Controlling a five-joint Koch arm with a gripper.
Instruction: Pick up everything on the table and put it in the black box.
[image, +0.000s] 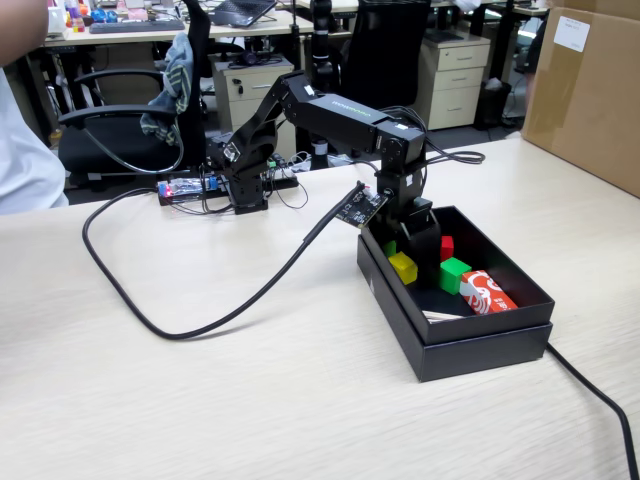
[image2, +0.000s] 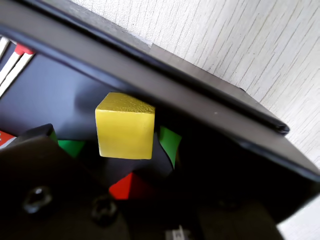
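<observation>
Matte black box (image: 470, 350) holds one yellow cube (image2: 125, 126) (sharp-edged); my gripper's (image: 418, 240) jaws I cannot tell.

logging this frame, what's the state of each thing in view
black box: open, no lid, flat on the table
yellow cube: inside the box, by its wall
green cube: resting inside the box
red cube: inside the box
red packet: lying inside the box
gripper: lowered into the box, fingers hidden
</observation>
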